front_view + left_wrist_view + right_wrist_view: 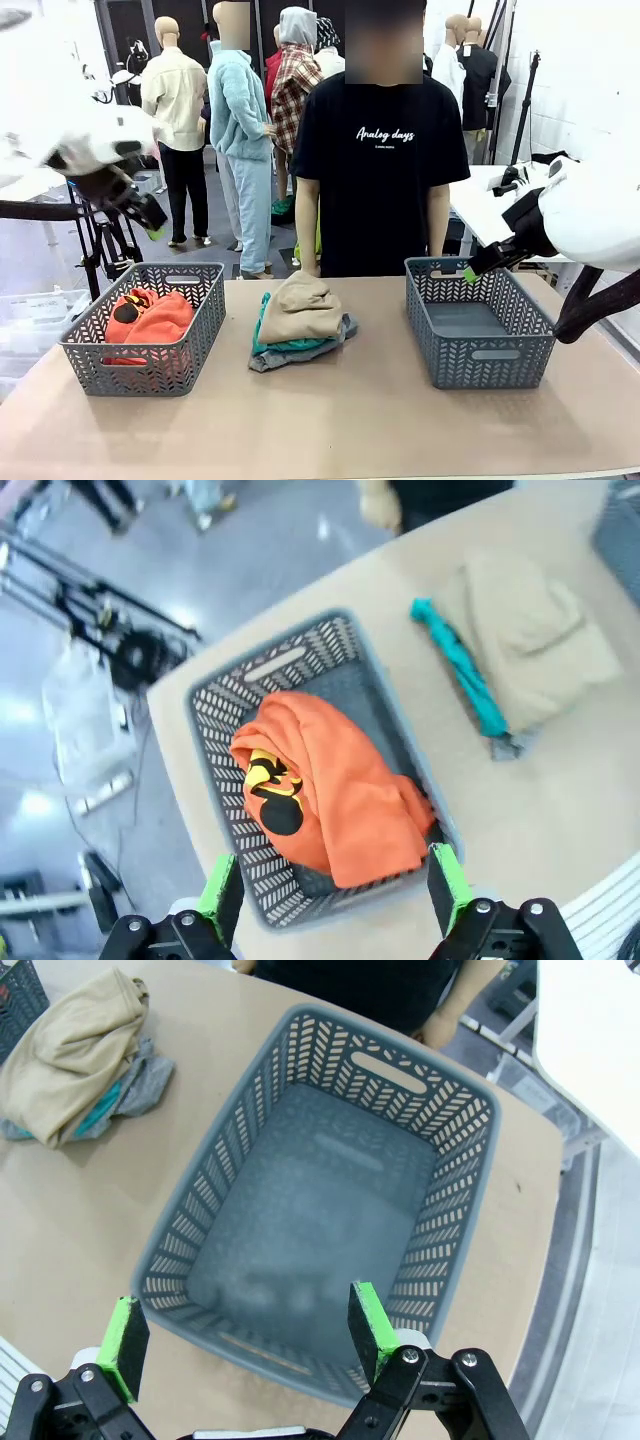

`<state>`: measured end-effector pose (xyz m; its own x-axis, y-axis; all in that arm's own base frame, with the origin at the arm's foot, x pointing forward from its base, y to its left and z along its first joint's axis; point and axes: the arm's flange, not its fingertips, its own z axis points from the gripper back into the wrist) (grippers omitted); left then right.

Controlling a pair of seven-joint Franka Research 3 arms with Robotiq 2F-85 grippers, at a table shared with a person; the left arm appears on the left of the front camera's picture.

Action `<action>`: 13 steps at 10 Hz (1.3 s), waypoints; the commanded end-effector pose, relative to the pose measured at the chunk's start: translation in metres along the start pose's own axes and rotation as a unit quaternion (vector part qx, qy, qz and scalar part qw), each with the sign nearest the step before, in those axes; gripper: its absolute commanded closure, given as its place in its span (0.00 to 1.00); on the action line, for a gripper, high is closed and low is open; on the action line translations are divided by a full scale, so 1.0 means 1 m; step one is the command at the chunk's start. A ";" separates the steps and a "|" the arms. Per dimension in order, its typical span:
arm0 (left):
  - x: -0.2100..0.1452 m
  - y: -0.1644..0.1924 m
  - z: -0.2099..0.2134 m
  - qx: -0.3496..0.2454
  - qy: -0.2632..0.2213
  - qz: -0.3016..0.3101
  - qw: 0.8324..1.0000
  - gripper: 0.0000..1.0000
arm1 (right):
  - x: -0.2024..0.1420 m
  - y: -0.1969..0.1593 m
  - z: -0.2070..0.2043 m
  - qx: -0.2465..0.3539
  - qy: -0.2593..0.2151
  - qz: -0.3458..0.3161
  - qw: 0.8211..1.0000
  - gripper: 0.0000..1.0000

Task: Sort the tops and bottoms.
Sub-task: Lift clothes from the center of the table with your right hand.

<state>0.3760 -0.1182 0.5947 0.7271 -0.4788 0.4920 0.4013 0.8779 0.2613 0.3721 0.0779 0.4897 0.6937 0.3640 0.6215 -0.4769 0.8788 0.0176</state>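
- Nearest, the left gripper (333, 882) hangs above the left basket (215, 715) with its green pads spread wide, holding and touching nothing.
- The right gripper (248, 1335) hovers over the right basket (460, 1220), its jaws just as wide apart and gripping nothing.
- The orange-red garment (340, 790) lies crumpled inside the left basket; a yellow-and-black print shows on it, with no words I can read.
- Between the two baskets, on the table (330, 430), the other three sit in one pile: the tan-beige garment (298, 305) on top, the teal-green garment (268, 340) under it, the grey garment (300, 357) at the bottom.
- Beyond the table's far edge stands a person whose black T-shirt (385, 190) reads "Analog days" in white script.
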 end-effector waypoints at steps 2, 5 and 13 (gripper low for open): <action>-0.051 0.012 0.039 -0.098 -0.041 -0.056 0.993 0.04 | 0.000 0.000 -0.002 0.007 -0.003 -0.004 1.000 0.00; -0.057 0.021 0.035 -0.146 -0.017 -0.108 0.983 0.04 | 0.000 0.000 -0.002 0.007 -0.003 -0.004 1.000 0.00; -0.063 0.017 0.034 -0.139 -0.023 -0.098 0.985 0.04 | 0.144 0.063 -0.011 0.055 -0.004 0.153 0.987 0.00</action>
<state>0.3191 -0.0740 0.5968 0.5941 -0.6448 0.4809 0.6788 0.7227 0.1304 0.4092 0.1775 0.5655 0.5325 0.5481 0.6450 -0.6473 0.7547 -0.1070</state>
